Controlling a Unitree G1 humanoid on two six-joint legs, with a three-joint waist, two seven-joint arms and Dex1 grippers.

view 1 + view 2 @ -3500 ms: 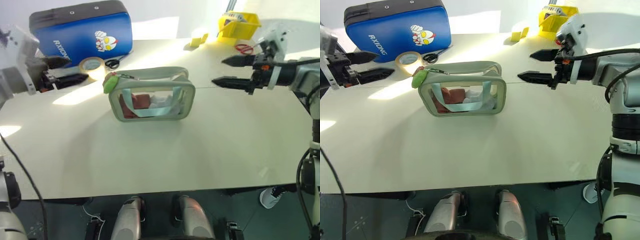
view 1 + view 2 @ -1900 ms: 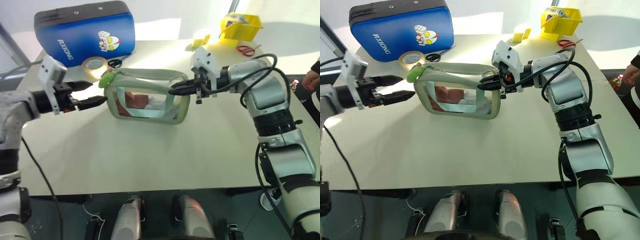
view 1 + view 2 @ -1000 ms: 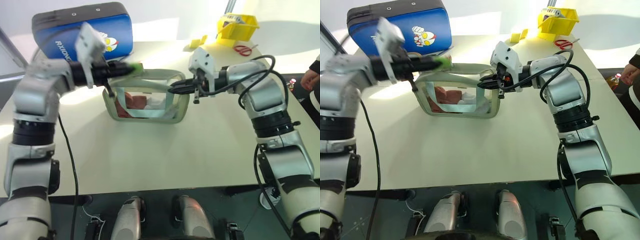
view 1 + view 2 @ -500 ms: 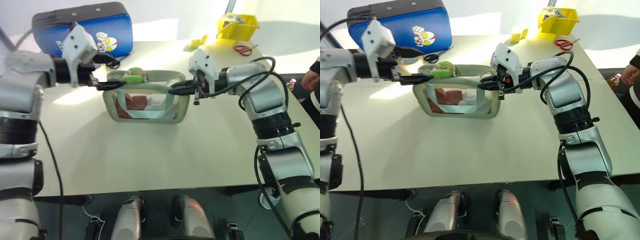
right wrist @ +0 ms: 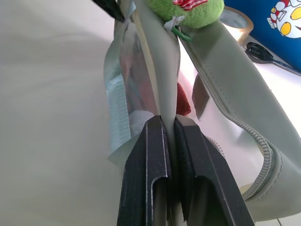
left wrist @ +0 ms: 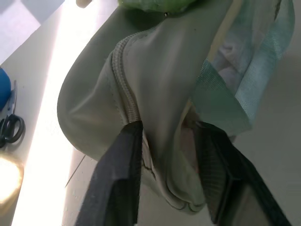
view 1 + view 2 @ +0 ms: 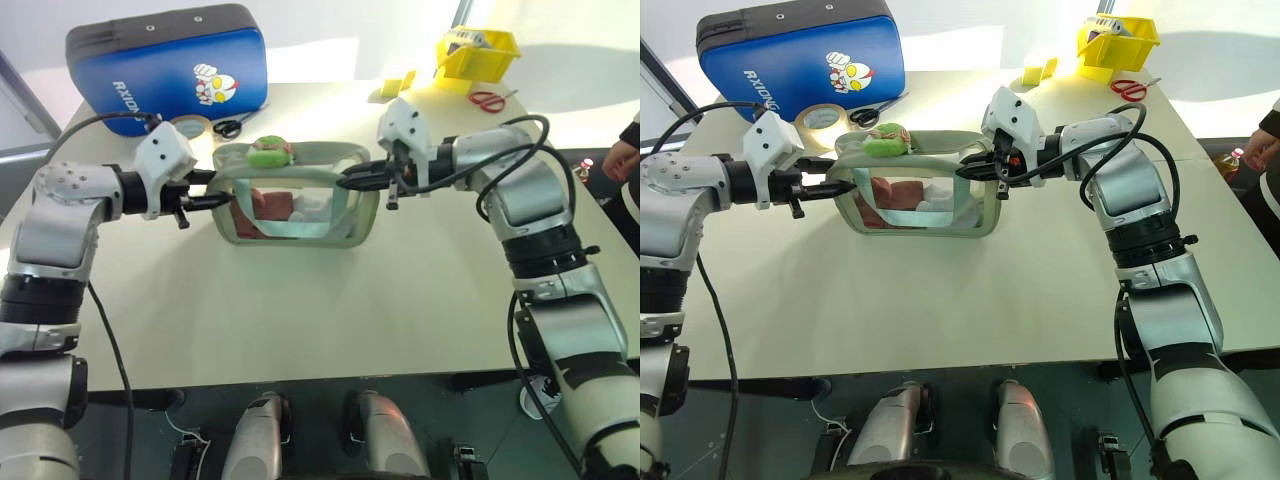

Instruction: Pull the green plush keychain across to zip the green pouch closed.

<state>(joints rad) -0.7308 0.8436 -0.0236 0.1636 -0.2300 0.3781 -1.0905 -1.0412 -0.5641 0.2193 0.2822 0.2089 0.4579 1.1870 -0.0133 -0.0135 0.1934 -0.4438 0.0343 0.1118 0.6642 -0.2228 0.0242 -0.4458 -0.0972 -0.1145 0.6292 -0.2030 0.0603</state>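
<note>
**Two Grippers at the Pouch Ends, Zipper Only Partly Closed**

Both arms work at opposite ends of the green pouch (image 7: pixel 295 192), which stands upright near the middle of the desk (image 7: pixel 330 300).

1. Right gripper (image 5: pixel 168 123): clenched on the pouch's top trim at its right end. This grip anchors the pouch so that a pull along the zipper cannot drag it across the desk.
2. Left gripper (image 6: pixel 167 136): its fingers straddle the trim at the pouch's left end, narrowly parted with the fabric between them. They are closing but do not yet pinch the fabric.
3. Green plush keychain (image 7: pixel 268 154): lies on the top of the pouch, toward the left end, free of both grippers.

Judgement: the zipper appears to have most of its travel remaining. A blue case (image 7: pixel 165 65) and a tape roll (image 7: pixel 820 118) sit behind, well apart from the work.
</note>
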